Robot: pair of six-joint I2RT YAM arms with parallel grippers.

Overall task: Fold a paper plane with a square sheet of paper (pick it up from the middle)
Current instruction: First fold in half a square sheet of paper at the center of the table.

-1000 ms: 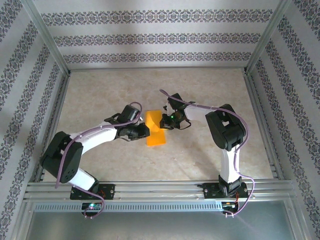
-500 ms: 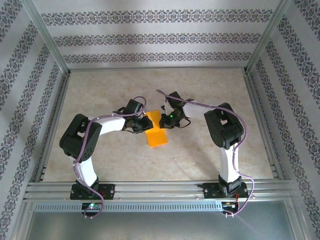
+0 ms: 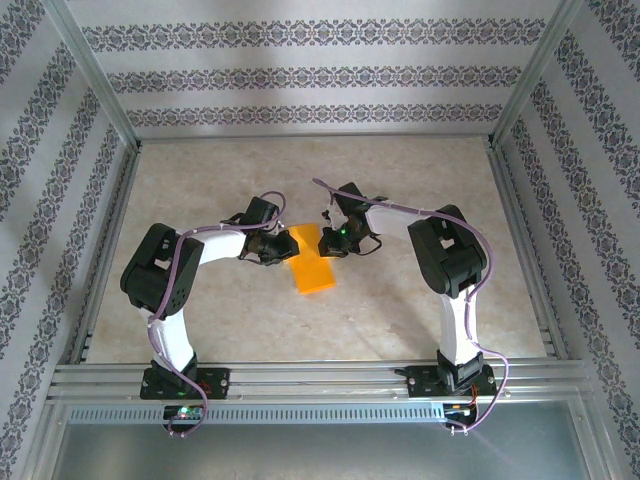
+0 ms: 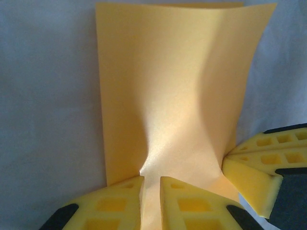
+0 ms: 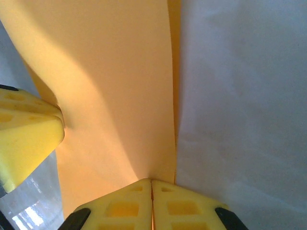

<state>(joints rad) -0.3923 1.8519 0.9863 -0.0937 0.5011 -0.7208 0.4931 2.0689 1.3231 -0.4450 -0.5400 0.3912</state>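
The square sheet of paper (image 3: pixel 315 272) is bright orange and folded into a narrower rectangle, lying mid-table with its far end lifted. My left gripper (image 3: pixel 286 247) is shut on its left edge; in the left wrist view the sheet (image 4: pixel 172 86) buckles up from between the yellow fingers (image 4: pixel 115 201). My right gripper (image 3: pixel 327 240) is shut on the opposite edge; the right wrist view shows the paper (image 5: pixel 110 86) pinched at the shut tips (image 5: pixel 152 182). Each wrist view catches the other gripper's yellow finger at its side. No paper plane is in view.
The beige tabletop (image 3: pixel 400 180) is ringed by metal rails (image 3: pixel 310 375) and patterned walls. The two wrists face each other closely over the sheet, a few centimetres apart.
The left arm has lifted its elbow and drawn its gripper up to the sheet's left edge. The right arm and the paper have barely shifted.
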